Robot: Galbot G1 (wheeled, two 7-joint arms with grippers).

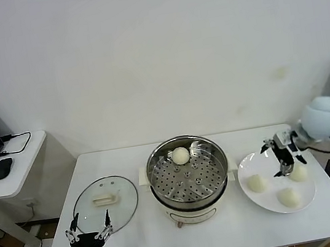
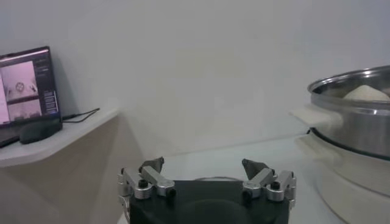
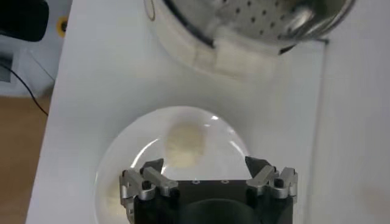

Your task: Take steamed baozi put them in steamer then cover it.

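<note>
One baozi (image 1: pixel 180 155) already sat on the perforated tray of the steamer (image 1: pixel 187 171), toward the back rim, in the middle of the head view. Three more buns lay on the white plate (image 1: pixel 245 172) at the right of the frame: one at the plate's left (image 1: pixel 257 183), one near its front edge (image 1: pixel 288 197), and one toward the right (image 1: pixel 298 172), partly behind the fingers. So I judged the job about a quarter done on the loading side, with three buns to carry over and the covering not yet begun. The right hand (image 1: pixel 284 156) hung over the plate with its fingers spread wide and nothing between them; in the right wrist view a bun (image 3: pixel 184 144) showed just ahead of the open fingertips, which made it the likely one to be picked up. The glass lid (image 1: pixel 105 202) lay flat on the counter (image 1: pixel 140 245) to the left of the steamer, handle up, untouched. The left hand (image 1: pixel 89 233) waited at the lower left of the frame, near the lid's front edge, fingers apart and empty.
</note>
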